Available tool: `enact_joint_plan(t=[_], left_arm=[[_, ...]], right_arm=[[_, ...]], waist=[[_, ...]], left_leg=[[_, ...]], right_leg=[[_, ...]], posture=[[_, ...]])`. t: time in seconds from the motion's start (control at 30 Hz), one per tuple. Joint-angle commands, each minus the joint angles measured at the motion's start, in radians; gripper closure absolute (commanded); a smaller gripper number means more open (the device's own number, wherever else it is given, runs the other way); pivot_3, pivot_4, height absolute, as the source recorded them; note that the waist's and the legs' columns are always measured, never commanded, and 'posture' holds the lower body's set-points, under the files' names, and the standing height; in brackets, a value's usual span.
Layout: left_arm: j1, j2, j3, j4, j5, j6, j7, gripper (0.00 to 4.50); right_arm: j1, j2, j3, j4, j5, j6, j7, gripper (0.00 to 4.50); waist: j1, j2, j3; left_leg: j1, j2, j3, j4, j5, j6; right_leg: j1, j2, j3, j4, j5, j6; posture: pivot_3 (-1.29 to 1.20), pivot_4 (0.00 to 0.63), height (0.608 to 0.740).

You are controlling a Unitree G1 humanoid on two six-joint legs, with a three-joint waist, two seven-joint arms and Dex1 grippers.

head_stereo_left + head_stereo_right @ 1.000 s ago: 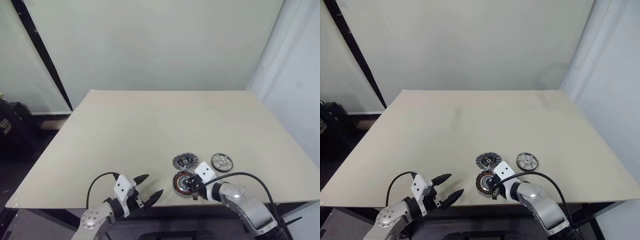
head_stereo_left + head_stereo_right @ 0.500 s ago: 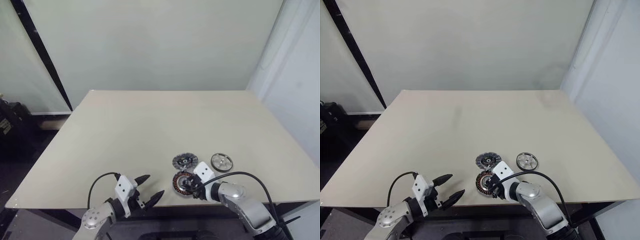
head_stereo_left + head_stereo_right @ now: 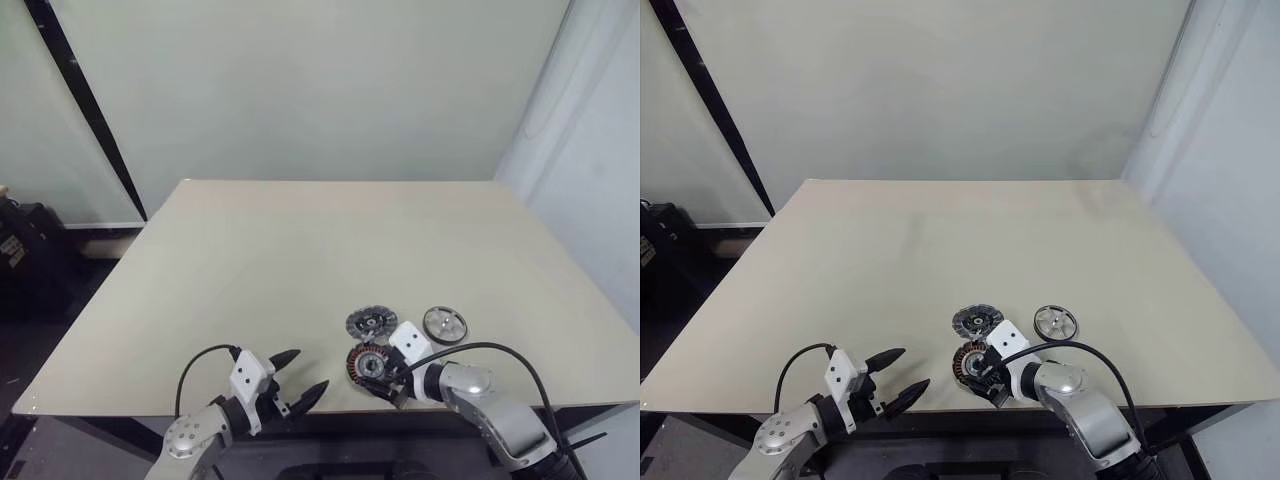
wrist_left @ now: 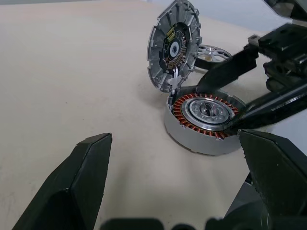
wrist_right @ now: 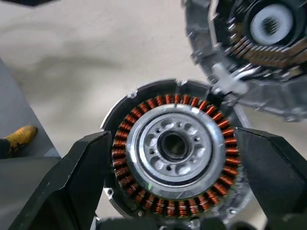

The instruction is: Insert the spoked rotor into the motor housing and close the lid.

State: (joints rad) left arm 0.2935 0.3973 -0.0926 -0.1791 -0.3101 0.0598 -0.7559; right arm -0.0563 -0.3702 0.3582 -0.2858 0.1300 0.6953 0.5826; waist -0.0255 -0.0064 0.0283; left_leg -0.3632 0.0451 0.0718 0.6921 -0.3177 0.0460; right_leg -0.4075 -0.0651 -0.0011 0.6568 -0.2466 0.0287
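The motor housing (image 3: 366, 364), a dark-rimmed disc with copper windings around a silvery centre, lies flat near the table's front edge. My right gripper (image 3: 380, 374) is open, with one black finger on each side of the housing (image 5: 172, 148). The grey ribbed lid (image 4: 173, 45) stands tilted up against the housing's far rim. The shiny spoked rotor (image 3: 444, 324) lies flat on the table to the right of the lid. My left gripper (image 3: 306, 370) is open and holds nothing. It hovers at the front edge, left of the housing and apart from it.
The beige table (image 3: 300, 250) stretches far back and to the left. Its front edge runs just below both grippers. A black cable (image 3: 500, 350) loops over my right forearm. A dark post (image 3: 80, 110) stands beyond the left rear corner.
My right gripper's fingers have spread from nearly shut to wide open around the housing. The housing, lid and rotor have stayed in place. The left arm has not moved.
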Motion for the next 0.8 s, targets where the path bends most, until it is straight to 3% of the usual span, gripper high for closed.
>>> enact_joint_plan(t=[0.03, 0.4, 0.8], left_arm=[[-0.013, 0.005, 0.005, -0.05, -0.003, -0.004, 0.004, 0.0], [-0.01, 0.004, 0.003, -0.054, -0.003, -0.003, 0.006, 0.0], [-0.003, 0.003, -0.001, -0.056, -0.001, -0.006, 0.007, 0.0]], right_arm=[[-0.023, -0.002, -0.041, -0.071, 0.03, 0.019, -0.001, 0.62], [-0.05, -0.023, 0.0, -0.096, 0.018, 0.076, -0.004, 4.44], [-0.075, -0.01, 0.051, -0.03, -0.026, 0.054, -0.037, 4.44]], waist=[[0.0, 0.0, 0.0], [0.0, 0.0, 0.0], [0.0, 0.0, 0.0]], left_leg=[[0.0, 0.0, 0.0, 0.0, 0.0, 0.0], [0.0, 0.0, 0.0, 0.0, 0.0, 0.0], [0.0, 0.0, 0.0, 0.0, 0.0, 0.0]], right_leg=[[0.0, 0.0, 0.0, 0.0, 0.0, 0.0], [0.0, 0.0, 0.0, 0.0, 0.0, 0.0], [0.0, 0.0, 0.0, 0.0, 0.0, 0.0]], posture=[[0.0, 0.0, 0.74], [0.0, 0.0, 0.74], [0.0, 0.0, 0.74]])
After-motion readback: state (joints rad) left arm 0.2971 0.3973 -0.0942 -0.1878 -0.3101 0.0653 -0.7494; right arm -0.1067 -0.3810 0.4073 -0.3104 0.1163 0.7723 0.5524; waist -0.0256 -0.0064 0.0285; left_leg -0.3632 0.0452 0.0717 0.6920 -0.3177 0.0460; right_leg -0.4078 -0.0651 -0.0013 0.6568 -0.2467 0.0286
